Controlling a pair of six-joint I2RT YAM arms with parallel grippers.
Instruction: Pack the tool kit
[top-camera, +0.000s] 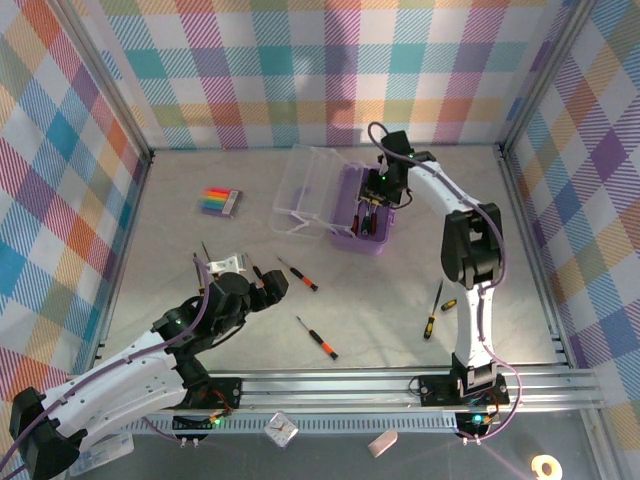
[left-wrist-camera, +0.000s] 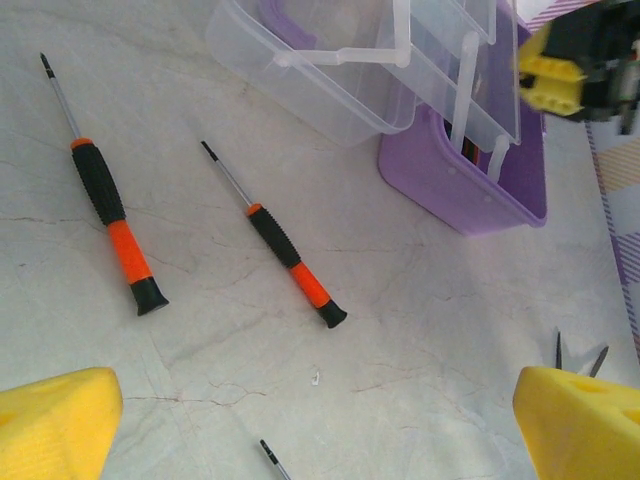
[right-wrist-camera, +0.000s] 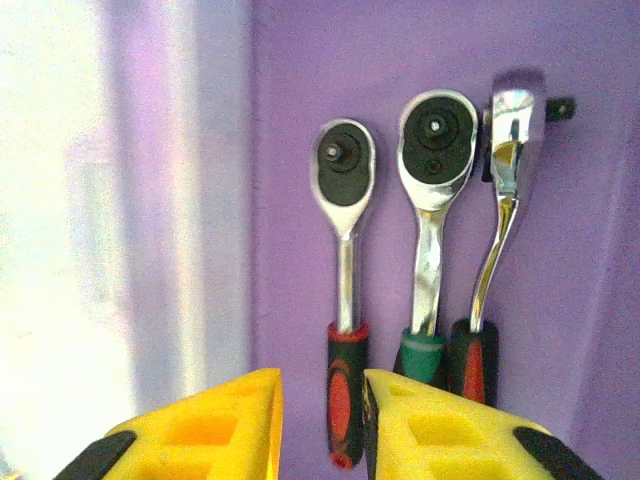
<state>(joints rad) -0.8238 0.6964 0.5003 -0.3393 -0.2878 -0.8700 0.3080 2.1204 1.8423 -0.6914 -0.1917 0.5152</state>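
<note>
The purple box (top-camera: 345, 238) of the tool kit stands at the back centre, its clear lid (top-camera: 305, 190) swung open to the left. My right gripper (top-camera: 378, 195) reaches down into it. In the right wrist view three chrome ratchet wrenches (right-wrist-camera: 343, 240), (right-wrist-camera: 432, 200), (right-wrist-camera: 500, 210) lie side by side on the purple floor (right-wrist-camera: 290, 150). The right gripper (right-wrist-camera: 322, 430) is open a little above the leftmost wrench's red-black handle, with a gap on the left side. My left gripper (left-wrist-camera: 320, 430) hangs wide open over bare table, near two black-orange screwdrivers (left-wrist-camera: 110, 215), (left-wrist-camera: 285, 250).
A yellow-handled screwdriver (top-camera: 433, 310) lies beside the right arm. The rainbow-striped pack (top-camera: 221, 201) sits at the back left. A small silvery object (top-camera: 228, 264) lies by the left gripper. Another screwdriver tip (left-wrist-camera: 272, 457) pokes in below. Checked walls enclose the table.
</note>
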